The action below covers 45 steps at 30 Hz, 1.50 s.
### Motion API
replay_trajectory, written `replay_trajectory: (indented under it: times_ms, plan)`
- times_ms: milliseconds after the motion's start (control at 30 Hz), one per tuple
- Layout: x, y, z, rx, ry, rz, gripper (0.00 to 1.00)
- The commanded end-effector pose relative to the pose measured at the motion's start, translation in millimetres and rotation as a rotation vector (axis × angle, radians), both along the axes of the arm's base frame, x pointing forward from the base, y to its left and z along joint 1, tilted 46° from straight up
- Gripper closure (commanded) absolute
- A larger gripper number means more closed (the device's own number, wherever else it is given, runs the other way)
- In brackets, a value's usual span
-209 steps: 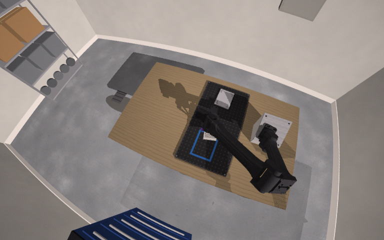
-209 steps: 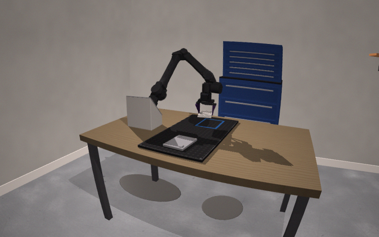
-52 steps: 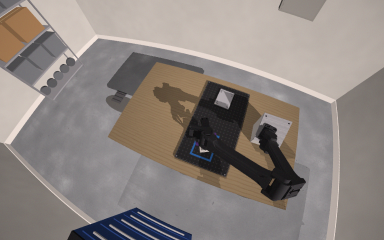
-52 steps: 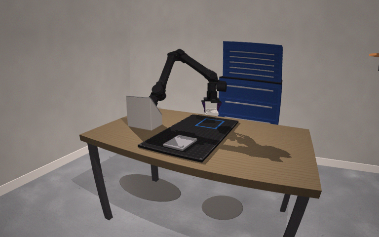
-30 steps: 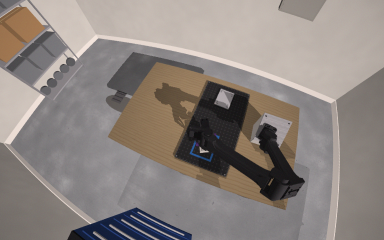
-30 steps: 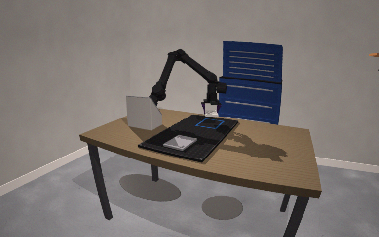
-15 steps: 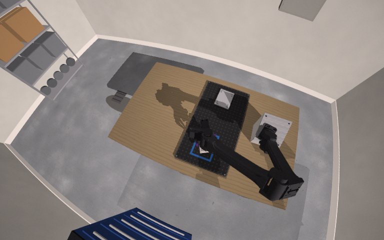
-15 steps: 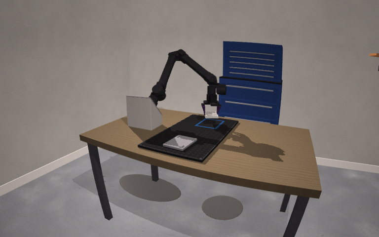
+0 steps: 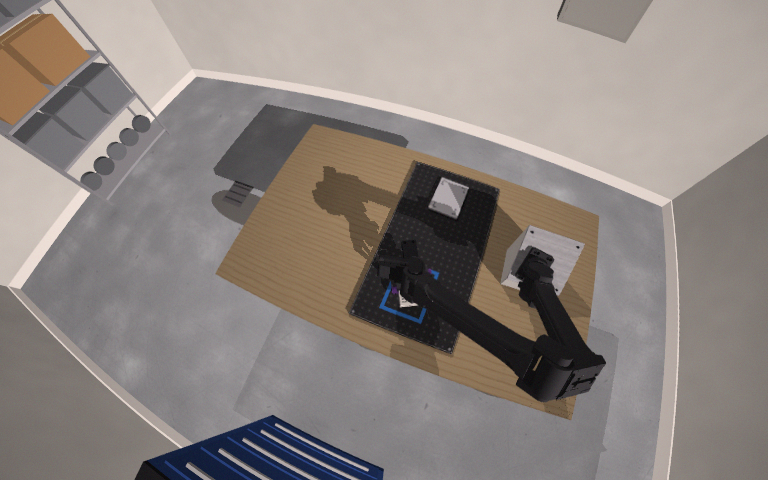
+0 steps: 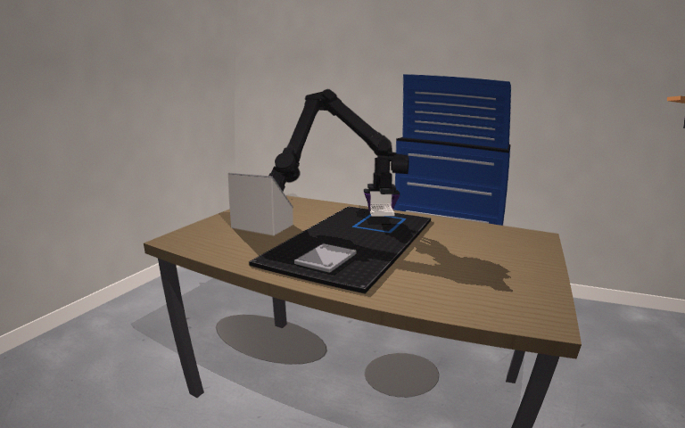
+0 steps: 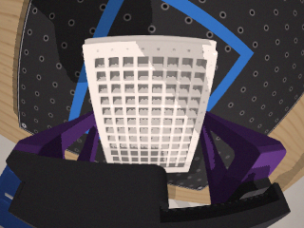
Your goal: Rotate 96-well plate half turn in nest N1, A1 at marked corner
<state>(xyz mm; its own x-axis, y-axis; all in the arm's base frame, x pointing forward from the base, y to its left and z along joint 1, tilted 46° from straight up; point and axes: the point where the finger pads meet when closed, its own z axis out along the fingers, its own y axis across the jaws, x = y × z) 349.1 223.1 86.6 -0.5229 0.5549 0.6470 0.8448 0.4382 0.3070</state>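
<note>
One black arm (image 10: 348,119) reaches from its grey pedestal (image 10: 252,204) at the back left of the wooden surface (image 10: 480,297) out over the far end of the one black perforated deck (image 10: 353,272). Its jaws hold the single white plate (image 11: 148,104), clamped by two purple fingers that press on the plate's opposite long sides, one on each. In the exterior view the plate (image 10: 382,209) hangs level, well grid facing up, just above the deck and not touching it, at the far edge of the one blue taped outline, B1 (image 10: 364,226). From the wrist view the blue tape (image 11: 190,7) shows around and beyond the plate, with a dark shadow on the deck beneath. In the top view only a small white sliver of the plate (image 9: 405,301) shows under the arm's wrist, inside the blue outline (image 9: 396,313). The cut corner cannot be made out in any view. One grey nest (image 10: 325,256) sits near the deck's other end, toward the surface's front edge, well apart from the plate, with nothing in it. Off the surface stand one blue drawer cabinet (image 10: 454,151) and one shelf rack (image 9: 148,107).
</note>
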Motion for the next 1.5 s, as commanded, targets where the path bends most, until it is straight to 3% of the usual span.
replay_trajectory:
  times_ms: [0,933,1033,1467]
  plan:
    - [2.4,-0.1,-3.4,-0.005,0.003,-0.016,1.0]
    - [-2.4,15.5,-17.4,-0.007,0.008,-0.006,1.0]
    - [5.2,6.0,-12.6,-0.003,-0.005,-0.035,1.0]
    - [-3.7,22.1,-24.0,-0.007,0.008,-0.006,1.0]
